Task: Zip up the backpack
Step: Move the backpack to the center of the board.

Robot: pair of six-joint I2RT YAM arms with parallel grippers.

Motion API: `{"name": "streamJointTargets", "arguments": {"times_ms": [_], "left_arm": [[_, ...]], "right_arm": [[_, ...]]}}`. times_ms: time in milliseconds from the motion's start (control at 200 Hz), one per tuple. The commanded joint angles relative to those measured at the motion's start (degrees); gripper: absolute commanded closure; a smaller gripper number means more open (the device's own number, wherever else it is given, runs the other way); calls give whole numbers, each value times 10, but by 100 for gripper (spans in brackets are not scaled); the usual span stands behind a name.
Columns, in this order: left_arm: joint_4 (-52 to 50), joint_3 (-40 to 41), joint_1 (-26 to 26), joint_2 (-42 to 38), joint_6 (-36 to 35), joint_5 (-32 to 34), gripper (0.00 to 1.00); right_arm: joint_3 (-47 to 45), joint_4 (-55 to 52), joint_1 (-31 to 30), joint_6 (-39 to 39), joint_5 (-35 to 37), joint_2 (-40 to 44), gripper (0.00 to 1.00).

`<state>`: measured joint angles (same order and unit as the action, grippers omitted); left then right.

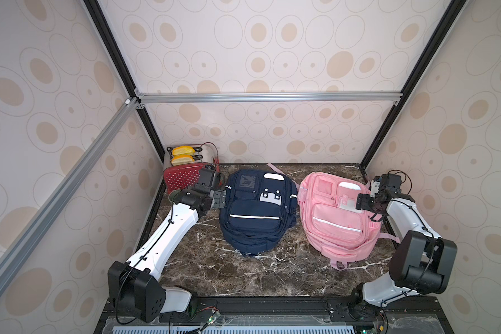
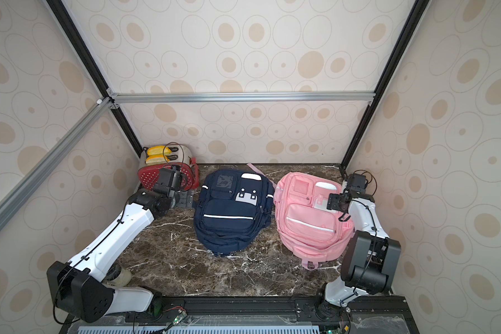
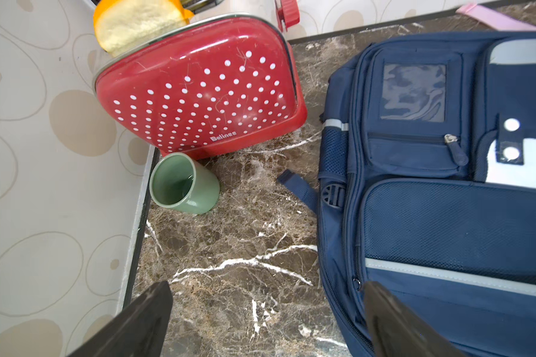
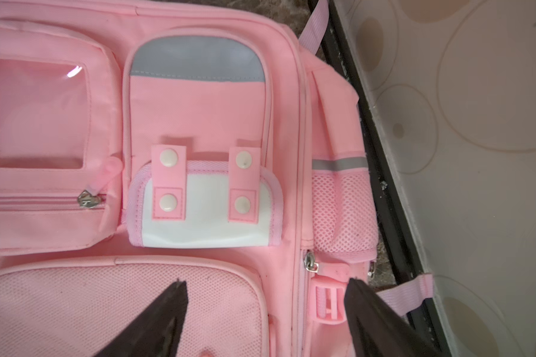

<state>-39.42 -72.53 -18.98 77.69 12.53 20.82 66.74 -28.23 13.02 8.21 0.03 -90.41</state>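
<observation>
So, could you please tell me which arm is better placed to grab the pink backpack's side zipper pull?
Probably right: the right claw, open, hangs over the pink backpack, the zipper pull just ahead of it. The left claw is by the navy backpack.

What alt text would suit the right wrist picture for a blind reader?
The right gripper, fingers open, hovers close above a pink backpack, near a metal zipper pull at its side. A white pouch with two snap straps sits on the backpack's front.
</observation>
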Motion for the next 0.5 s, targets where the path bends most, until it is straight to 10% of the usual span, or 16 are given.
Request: {"name": "streamJointTargets", "arguments": {"times_ms": [0,255,491], "left_arm": [[12,-12,4,2,-1,-4,1],[66,27,6,1,19,-14,1],[88,46,25,-3,0,-17,1]], "right_arm": [[2,-7,47,38,-11,-37,16],[51,-46,65,20,-217,-162,41],[21,-19,1,2,-124,-84,9]]}}
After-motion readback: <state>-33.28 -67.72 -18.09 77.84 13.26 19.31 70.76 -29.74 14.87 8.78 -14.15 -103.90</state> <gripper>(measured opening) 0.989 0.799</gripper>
